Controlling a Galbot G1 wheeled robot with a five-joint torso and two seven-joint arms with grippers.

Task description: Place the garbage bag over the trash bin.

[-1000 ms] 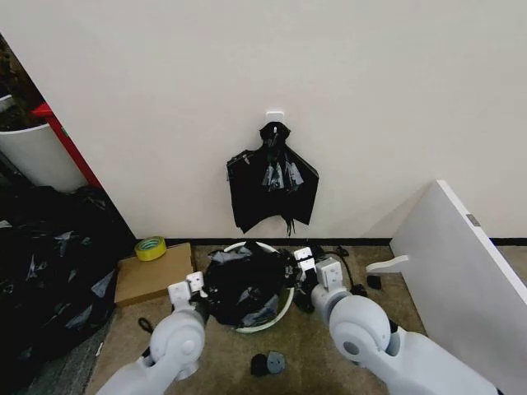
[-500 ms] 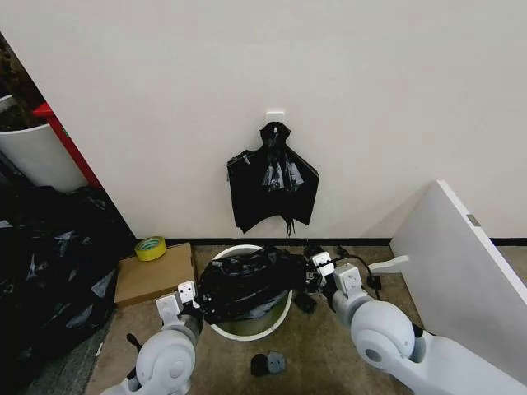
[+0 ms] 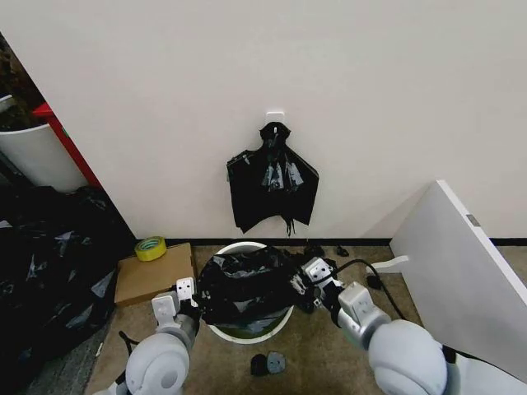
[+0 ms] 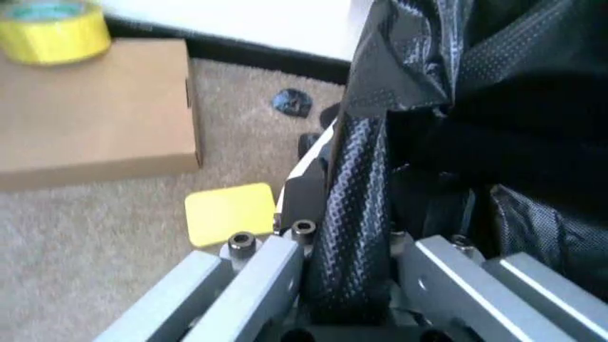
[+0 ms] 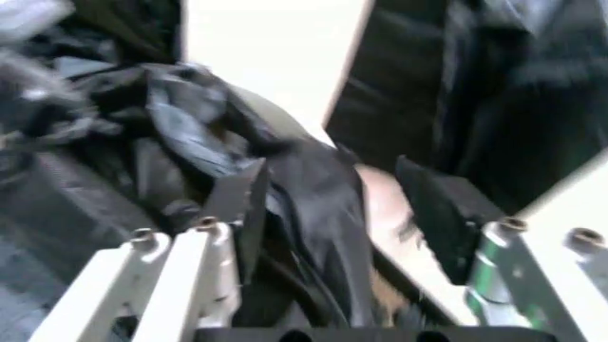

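Only the left set of fingers holds the bag, and the plastic sits stretched across the bin's mouth instead of slumping inside. The left gripper (image 4: 347, 299), low and left of centre in the head view, has its fingers (image 4: 275, 263) pinched on a rope-like twist of the garbage bag (image 4: 446, 107); the film there shows a fine embossed dimple pattern and a dull sheen. The right gripper (image 5: 332, 214), low and right of centre in the head view, has its dark fingers (image 5: 432, 206) set fairly wide, with a fold of the bag running between them; I judge it not held, though whether the far finger touches the plastic is hard to tell.

Held from the left side only, the garbage bag (image 3: 247, 284) bunches in glossy, crinkled folds over the middle and near part of the trash bin (image 3: 239, 247). The bin is a round white bucket with a smooth rolled rim, standing on the carpeted floor at lower centre. Its far rim and part of the near rim are bare, so the mouth is not yet seated all round.

Beside the left gripper lie a flat cardboard box (image 3: 152, 271) with a yellow tape roll (image 3: 150, 247) on it, matt against the bag's shine. On the wall above hangs a knotted bunch of black bags (image 3: 272, 185).
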